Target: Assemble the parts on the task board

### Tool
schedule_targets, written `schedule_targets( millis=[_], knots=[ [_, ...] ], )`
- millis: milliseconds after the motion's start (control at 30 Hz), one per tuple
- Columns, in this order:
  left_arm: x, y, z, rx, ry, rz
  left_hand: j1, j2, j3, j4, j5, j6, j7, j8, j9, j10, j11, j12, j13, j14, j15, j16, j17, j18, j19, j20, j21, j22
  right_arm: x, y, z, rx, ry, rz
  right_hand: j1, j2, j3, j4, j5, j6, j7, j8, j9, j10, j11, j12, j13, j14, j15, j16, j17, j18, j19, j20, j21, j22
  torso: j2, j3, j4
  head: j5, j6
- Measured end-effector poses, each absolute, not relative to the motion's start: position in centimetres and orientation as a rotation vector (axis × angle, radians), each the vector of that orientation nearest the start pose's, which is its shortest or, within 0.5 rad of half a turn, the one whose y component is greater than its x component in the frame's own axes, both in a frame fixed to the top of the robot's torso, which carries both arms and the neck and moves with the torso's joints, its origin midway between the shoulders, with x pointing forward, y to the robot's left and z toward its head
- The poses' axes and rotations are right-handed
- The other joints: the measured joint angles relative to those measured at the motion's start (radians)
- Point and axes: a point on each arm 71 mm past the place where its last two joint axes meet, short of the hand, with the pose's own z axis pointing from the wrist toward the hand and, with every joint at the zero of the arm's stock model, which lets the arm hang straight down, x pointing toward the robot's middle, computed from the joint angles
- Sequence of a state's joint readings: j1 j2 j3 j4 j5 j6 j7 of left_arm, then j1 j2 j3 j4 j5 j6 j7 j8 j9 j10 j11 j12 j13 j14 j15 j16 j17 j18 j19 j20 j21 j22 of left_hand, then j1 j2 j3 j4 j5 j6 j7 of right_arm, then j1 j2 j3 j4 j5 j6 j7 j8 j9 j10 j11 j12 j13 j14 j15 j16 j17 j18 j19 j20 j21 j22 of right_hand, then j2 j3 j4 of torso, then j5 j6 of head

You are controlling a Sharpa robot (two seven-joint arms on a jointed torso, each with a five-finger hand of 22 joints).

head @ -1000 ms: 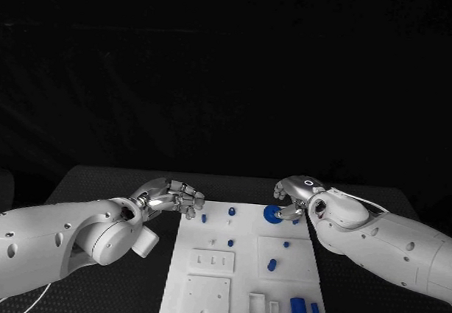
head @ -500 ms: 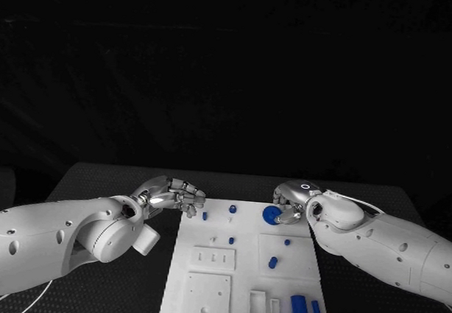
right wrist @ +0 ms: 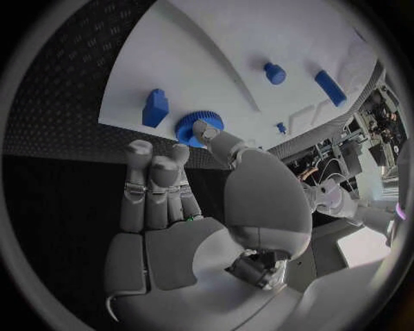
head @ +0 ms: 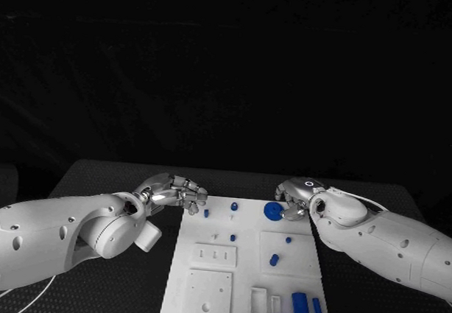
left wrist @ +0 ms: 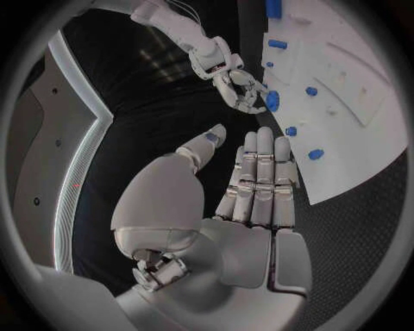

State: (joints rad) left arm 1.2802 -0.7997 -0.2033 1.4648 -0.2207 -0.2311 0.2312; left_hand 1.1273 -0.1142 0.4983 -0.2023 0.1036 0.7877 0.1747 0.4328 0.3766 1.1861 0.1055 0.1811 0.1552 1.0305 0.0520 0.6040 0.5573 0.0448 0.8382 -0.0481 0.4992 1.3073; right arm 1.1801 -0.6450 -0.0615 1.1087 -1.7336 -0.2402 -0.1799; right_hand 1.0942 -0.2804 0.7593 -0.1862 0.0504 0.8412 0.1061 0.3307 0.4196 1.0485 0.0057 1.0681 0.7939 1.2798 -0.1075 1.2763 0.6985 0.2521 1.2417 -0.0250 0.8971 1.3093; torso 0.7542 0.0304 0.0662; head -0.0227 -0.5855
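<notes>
Because the blue gear (head: 274,211) sits near the far edge of the white board (head: 201,302), the right hand (head: 295,197) reaches over it, fingers (right wrist: 205,131) touching its toothed rim, seemingly to seat it; whether they truly pinch it I cannot tell. The left hand (head: 177,194) hovers off the board's far left edge, fingers straight together, holding nothing

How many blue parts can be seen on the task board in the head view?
8: a gear at the right hand, two pegs near the far edge, one mid-board, two on the right block, two bars at the near right. Others may be hidden.
</notes>
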Motion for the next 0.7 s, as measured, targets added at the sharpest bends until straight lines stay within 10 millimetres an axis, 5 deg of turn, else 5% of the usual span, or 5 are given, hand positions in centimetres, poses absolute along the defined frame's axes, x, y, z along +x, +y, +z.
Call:
schedule_targets(
  millis=[700],
  knots=[
    [48.87,19.95,-20.97,-0.880,1.769,-1.363,0.000,0.000,0.003,-0.003,0.000,0.000,0.000,0.000,0.001,0.000,0.000,0.000,0.001,0.000,0.000,0.000,0.002,-0.001,0.000,0.000,0.004,0.001,54.58,-21.93,-23.15,-0.296,1.750,0.257,-0.044,0.015,-0.025,0.006,0.000,0.005,-0.005,0.009,0.004,-0.005,-0.002,0.170,0.132,0.000,0.002,0.060,0.105,-0.010,0.002,-0.006,0.082,0.000,0.000,0.0000,-0.0013,-0.002,-0.005]
  ],
)
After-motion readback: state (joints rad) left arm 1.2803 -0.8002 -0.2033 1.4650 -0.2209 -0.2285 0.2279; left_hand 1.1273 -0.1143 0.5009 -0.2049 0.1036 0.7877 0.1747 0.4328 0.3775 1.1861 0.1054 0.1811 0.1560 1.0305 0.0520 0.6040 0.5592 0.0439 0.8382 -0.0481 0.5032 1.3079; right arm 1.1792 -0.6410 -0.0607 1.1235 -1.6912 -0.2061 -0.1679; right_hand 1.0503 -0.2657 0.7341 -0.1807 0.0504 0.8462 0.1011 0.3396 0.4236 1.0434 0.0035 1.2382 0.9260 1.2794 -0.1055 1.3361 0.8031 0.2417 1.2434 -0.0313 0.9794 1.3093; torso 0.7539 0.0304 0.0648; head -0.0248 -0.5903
